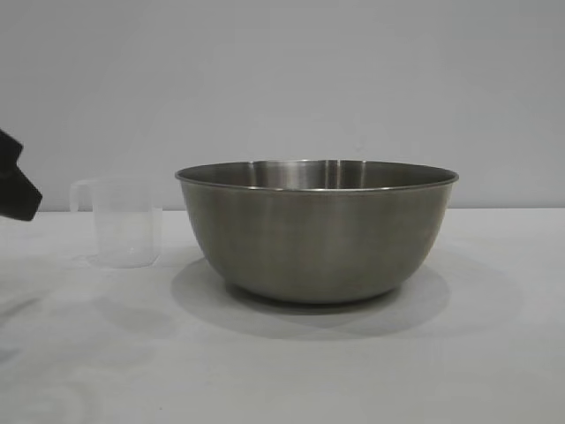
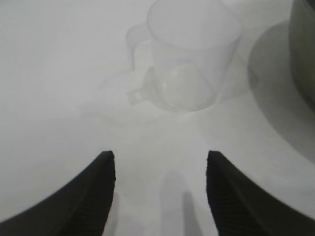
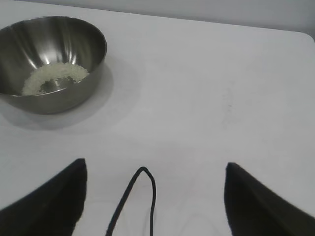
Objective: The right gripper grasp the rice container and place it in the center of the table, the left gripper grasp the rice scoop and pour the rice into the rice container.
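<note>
Frosted thin plastic, the empty-looking cup stands upright on the tabletop just ahead of the left hand, whose fingers stand apart holding nothing; light and slippery, it is probably best pinched by its loop handle.

White matte table. Steel rice container stands mid-table; translucent rice scoop upright just beside it, apart. Thin black cable lies near one edge.

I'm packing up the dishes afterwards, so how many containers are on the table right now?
2: the steel rice container mid-table with rice in it, and the empty plastic rice scoop upright beside it, nearer the open left gripper. None seem hidden.
</note>
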`<state>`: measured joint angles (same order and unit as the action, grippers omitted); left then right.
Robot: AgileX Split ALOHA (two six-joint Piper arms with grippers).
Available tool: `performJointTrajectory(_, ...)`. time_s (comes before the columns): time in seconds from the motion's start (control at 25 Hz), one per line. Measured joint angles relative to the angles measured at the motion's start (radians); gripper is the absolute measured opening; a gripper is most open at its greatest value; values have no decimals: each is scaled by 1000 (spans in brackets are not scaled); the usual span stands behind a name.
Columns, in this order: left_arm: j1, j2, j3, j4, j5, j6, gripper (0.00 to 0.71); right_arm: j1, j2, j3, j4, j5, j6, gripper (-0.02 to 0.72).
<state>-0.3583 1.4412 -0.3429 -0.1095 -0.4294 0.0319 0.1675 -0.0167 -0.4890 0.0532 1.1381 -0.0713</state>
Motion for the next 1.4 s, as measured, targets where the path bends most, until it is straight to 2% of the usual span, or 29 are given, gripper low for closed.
performJointTrajectory(0.36, 0, -221, -220, 15, 553, -2, 361, 0, 0, 0, 0, 0, 0, 498)
performJointTrajectory(0.72, 0, -349, -431, 17, 988, -2, 361, 0, 0, 0, 0, 0, 0, 498)
performJointTrajectory(0.84, 0, -422, -462, 19, 1077, -2, 361, 0, 0, 0, 0, 0, 0, 498)
performJointTrajectory(1.16, 0, -705, -469, 19, 1220, -2, 361, 0, 0, 0, 0, 0, 0, 498)
performJointTrajectory(1.24, 0, -770, -470, 19, 1293, -2, 361, 0, 0, 0, 0, 0, 0, 498)
performJointTrajectory(1.28, 0, -795, -473, 19, 1335, -2, 419, 0, 0, 0, 0, 0, 0, 498)
performJointTrajectory(1.32, 0, -822, -475, 19, 1369, -2, 419, 0, 0, 0, 0, 0, 0, 498)
performJointTrajectory(1.36, 0, -848, -475, 19, 1407, -2, 468, 0, 0, 0, 0, 0, 0, 498)
performJointTrajectory(1.4, 0, -870, -477, 17, 1442, -2, 480, 0, 0, 0, 0, 0, 0, 498)
